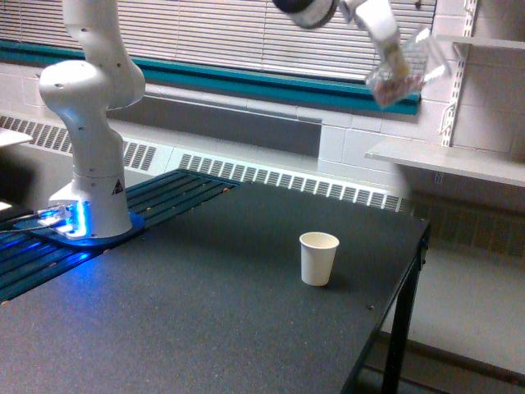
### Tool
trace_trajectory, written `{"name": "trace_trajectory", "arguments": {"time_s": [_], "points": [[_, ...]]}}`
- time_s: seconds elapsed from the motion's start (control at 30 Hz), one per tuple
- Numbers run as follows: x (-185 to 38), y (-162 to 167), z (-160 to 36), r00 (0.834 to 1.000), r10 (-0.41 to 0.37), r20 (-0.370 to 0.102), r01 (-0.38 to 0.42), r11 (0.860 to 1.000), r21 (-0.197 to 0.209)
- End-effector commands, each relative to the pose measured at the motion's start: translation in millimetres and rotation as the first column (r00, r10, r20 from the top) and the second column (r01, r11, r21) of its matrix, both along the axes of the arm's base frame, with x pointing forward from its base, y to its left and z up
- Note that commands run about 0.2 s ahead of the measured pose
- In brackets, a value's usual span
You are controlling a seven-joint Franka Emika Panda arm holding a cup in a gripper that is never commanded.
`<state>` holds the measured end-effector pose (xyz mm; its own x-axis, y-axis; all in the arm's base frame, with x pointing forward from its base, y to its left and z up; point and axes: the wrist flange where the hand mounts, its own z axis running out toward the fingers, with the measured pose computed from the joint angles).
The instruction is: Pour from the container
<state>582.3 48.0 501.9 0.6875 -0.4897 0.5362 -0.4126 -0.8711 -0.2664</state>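
Exterior view, read from its left to its right: we see the white Franka arm's base (90, 176) standing on a blue-lit mount at the table's far left corner, its upper links running out of the top of the picture. The dark speckled table (189, 320) fills the lower part, and on it, toward the exterior view's right, an off-white paper cup (318, 258) stands upright and open. High above and further right, the arm's wrist comes back into sight at the top edge, and our gripper (392, 57) is clamped on the clear plastic container (398, 72), which is tilted and blurred, with pinkish-brown bits showing through its wall. It hangs in the air, well apart from the paper cup, in front of the window blinds (271, 33) and just beside a white wall shelf (459, 160).
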Motion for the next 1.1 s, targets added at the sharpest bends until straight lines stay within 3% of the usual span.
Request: {"name": "trace_trajectory", "arguments": {"time_s": [0.03,0.43,0.83,1.1], "points": [[-5.6,11.7,-45.0,0.998,0.028,-0.053,-0.028,1.0,-0.006],[-23.9,13.9,-104.1,0.99,0.067,-0.121,-0.072,0.997,-0.035],[-52.6,-14.0,-135.7,0.985,0.066,-0.16,-0.08,0.993,-0.085],[-74.1,-32.8,-157.7,0.979,0.053,-0.195,-0.072,0.993,-0.094]]}}
